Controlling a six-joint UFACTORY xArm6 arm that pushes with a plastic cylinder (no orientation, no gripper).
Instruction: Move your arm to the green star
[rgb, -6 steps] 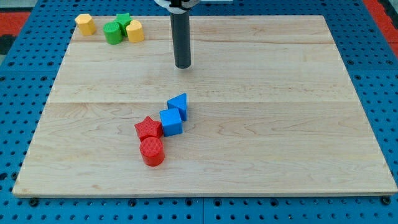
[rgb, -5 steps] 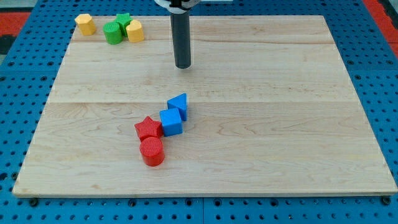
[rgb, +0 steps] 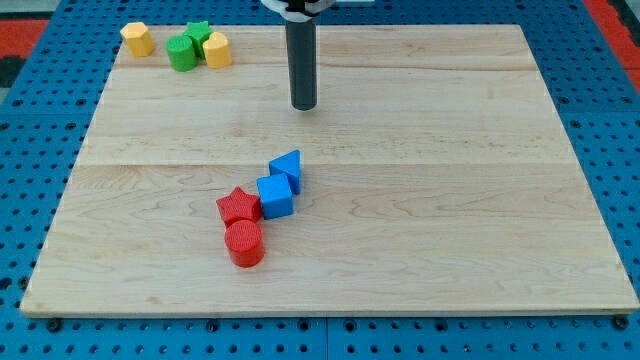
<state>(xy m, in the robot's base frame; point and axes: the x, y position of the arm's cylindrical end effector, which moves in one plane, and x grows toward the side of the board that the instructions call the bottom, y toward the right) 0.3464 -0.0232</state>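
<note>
The green star (rgb: 199, 32) sits at the view's top left, partly hidden behind a green cylinder (rgb: 182, 52) and touching a yellow block (rgb: 217, 49). My tip (rgb: 304, 105) is on the board well to the right of that cluster and slightly below it, touching no block. The rod stands upright from the view's top.
Another yellow block (rgb: 137, 39) lies left of the green cylinder. Near the board's middle a blue triangular block (rgb: 287, 170), a blue cube (rgb: 275, 196), a red star (rgb: 239, 206) and a red cylinder (rgb: 244, 243) form a diagonal chain. The wooden board (rgb: 450, 200) rests on a blue pegboard.
My tip has shifted slightly to the view's right. No block has moved.
</note>
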